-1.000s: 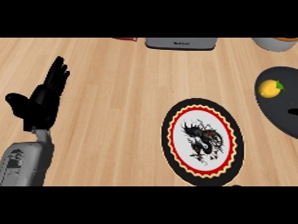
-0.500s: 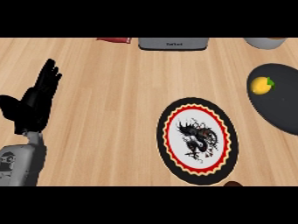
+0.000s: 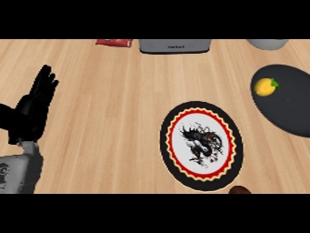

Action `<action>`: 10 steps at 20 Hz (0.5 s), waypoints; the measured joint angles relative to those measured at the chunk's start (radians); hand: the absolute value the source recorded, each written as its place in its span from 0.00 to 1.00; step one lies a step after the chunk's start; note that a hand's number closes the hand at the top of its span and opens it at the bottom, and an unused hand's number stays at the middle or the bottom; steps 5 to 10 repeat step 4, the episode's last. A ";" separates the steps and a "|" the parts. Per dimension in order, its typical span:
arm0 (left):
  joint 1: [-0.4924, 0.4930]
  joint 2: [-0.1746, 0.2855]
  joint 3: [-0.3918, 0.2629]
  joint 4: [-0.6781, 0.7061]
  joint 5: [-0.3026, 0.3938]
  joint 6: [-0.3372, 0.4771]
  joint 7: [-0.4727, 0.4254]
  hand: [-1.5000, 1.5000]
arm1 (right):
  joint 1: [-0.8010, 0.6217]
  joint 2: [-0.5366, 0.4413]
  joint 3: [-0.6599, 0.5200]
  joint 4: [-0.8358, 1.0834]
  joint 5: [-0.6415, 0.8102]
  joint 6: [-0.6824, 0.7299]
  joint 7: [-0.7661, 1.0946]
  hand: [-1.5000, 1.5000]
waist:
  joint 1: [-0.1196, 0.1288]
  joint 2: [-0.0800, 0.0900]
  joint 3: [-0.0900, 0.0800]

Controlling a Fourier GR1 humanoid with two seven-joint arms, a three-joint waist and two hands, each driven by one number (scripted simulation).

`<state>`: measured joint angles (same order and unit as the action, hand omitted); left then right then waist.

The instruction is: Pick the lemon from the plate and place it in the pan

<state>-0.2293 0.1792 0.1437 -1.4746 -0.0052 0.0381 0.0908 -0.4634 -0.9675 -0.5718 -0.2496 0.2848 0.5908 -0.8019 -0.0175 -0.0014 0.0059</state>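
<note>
At far right on the table, spotted the lemon lying inside the dark pan, toward its upper left. Found the dragon-patterned plate near the pan, down to its left. Caught the left robot hand by the left edge, spread wide, fingers straight and up, holding nothing, well apart from plate and pan. Noted a grey appliance at the far edge.

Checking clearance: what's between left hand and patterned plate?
Head view: only bare wooden counter separates the black left hand from the round dragon-patterned plate.
</note>
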 measured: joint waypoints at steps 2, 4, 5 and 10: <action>0.003 0.001 0.003 -0.005 0.004 -0.002 0.002 0.50 | 0.028 -0.004 0.011 -0.022 -0.008 0.006 0.001 0.00 | -0.001 -0.001 0.000; 0.008 -0.002 0.001 -0.009 0.005 -0.003 0.000 0.50 | 0.059 -0.004 0.019 -0.044 -0.017 0.003 -0.007 0.00 | -0.001 -0.001 0.000; 0.008 -0.002 0.001 -0.009 0.005 -0.003 0.000 0.50 | 0.059 -0.004 0.019 -0.044 -0.017 0.003 -0.007 0.00 | -0.001 -0.001 0.000; 0.008 -0.002 0.001 -0.009 0.005 -0.003 0.000 0.50 | 0.059 -0.004 0.019 -0.044 -0.017 0.003 -0.007 0.00 | -0.001 -0.001 0.000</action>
